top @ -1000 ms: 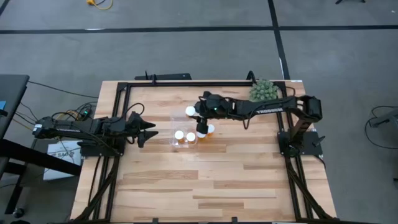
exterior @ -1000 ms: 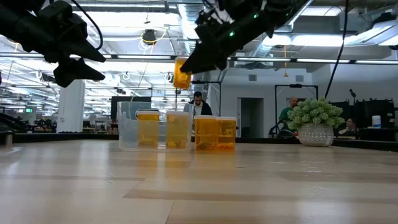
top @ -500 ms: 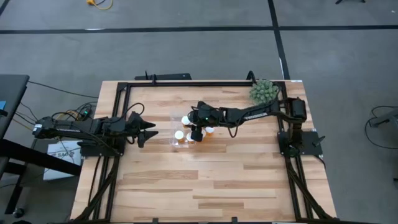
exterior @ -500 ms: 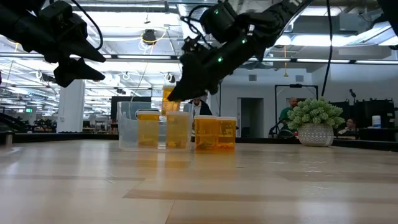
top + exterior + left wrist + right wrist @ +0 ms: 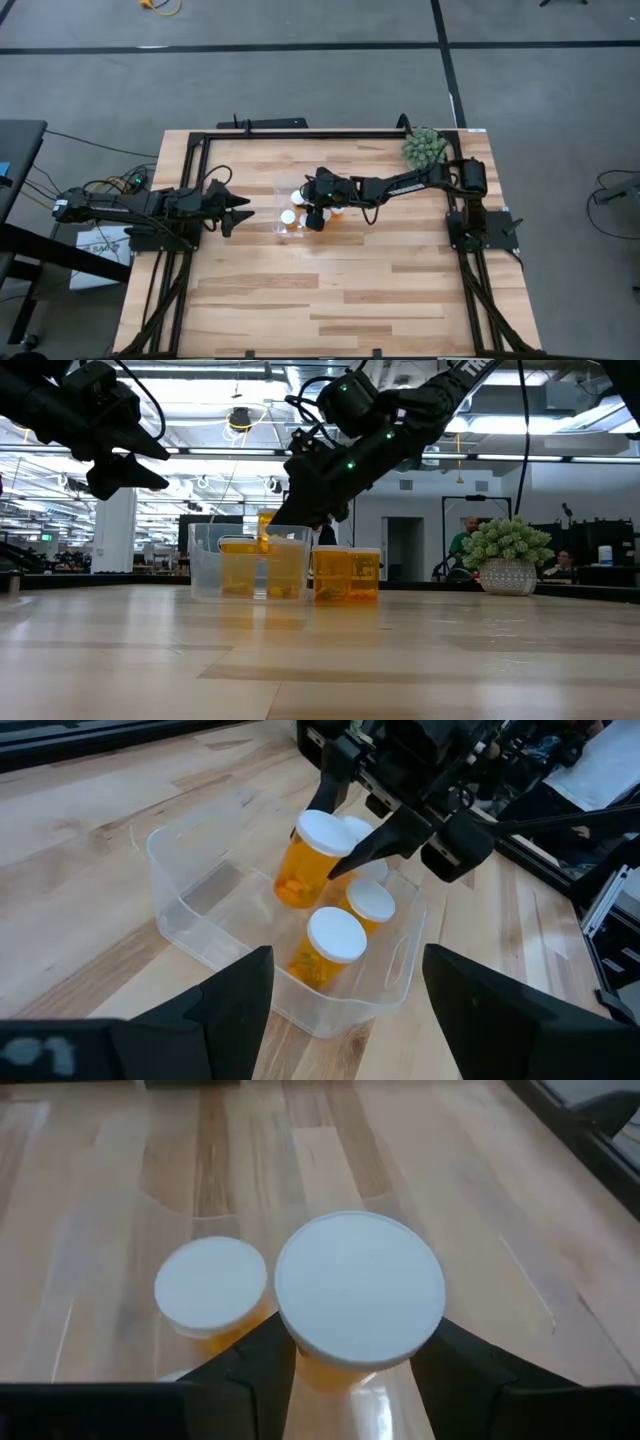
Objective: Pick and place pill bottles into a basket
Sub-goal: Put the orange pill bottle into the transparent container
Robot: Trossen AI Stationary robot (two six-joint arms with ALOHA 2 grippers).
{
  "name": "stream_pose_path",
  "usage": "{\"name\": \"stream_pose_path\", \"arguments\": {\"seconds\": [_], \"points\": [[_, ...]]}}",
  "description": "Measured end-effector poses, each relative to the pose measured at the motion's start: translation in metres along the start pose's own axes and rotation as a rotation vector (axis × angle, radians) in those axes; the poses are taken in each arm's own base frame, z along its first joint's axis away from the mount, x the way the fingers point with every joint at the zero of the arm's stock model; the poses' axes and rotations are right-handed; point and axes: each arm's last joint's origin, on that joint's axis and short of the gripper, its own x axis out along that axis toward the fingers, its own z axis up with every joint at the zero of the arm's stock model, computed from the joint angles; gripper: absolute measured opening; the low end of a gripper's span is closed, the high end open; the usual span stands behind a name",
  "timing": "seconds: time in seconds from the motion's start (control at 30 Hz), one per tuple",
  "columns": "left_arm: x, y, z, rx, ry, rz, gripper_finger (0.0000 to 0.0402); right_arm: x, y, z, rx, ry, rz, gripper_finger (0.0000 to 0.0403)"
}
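Wooden tabletop (image 5: pixel 330 290): the left gripper (image 5: pixel 240 212) waits at the left, jaws spread wide. At centre, the clear basket (image 5: pixel 190 915) holds two upright pill bottles (image 5: pixel 335 945), and the right gripper (image 5: pixel 355 845) clamps a tilted bottle (image 5: pixel 310 860) above them. Two more bottles (image 5: pixel 345 575) stand just right of the basket.

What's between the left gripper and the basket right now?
Only bare tabletop. In the high view, the left gripper waits open, short of the basket, while the right gripper holds a pill bottle over it.

Two pill bottles (image 5: pixel 337 946) in basket (image 5: pixel 200 915) — plant (image 5: pixel 422 146) behind.
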Motion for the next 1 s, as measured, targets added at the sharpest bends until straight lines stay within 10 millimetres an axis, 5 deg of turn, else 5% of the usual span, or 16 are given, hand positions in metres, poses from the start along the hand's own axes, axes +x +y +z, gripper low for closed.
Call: {"name": "stream_pose_path", "arguments": {"seconds": [1.0], "points": [[0.000, 0.000, 0.000, -0.007, 0.000, -0.002, 0.0247, -0.001, 0.011, -0.004, -0.009, 0.040, 0.020, 0.0168]]}}
